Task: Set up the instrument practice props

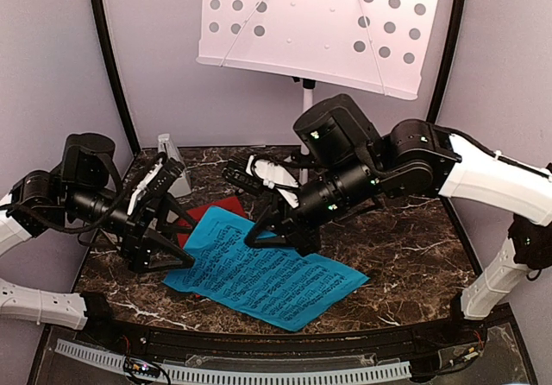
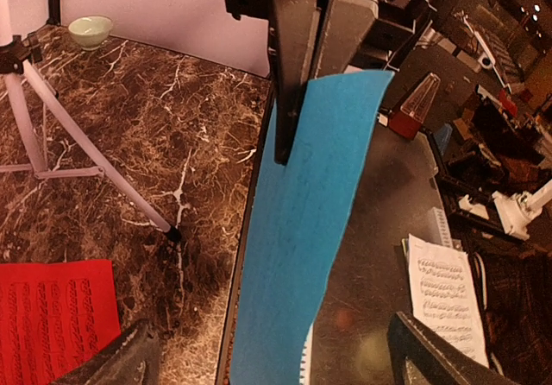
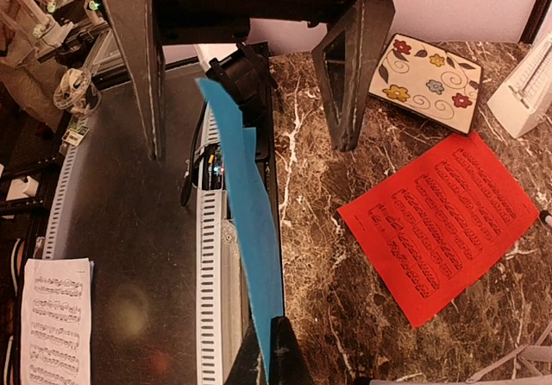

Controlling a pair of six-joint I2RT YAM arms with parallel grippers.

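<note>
From above, I saw the blue sheet point(image 1: 263, 273) over the bench point(image 1: 414, 230), lifted by my right gripper. Left wrist: this gripper was wide open. Right wrist: my right gripper point(image 3: 250, 83) was closed on the blue sheet; red sheet point(image 3: 440, 221) lay flat.

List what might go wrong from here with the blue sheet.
1. The right hand pinches the blue sheet by one edge only, so the limp paper may slip out or crease.
2. The left hand sits open astride the sheet, close to the right hand. Shutting there may crumple it, or the hands may bump.
</note>
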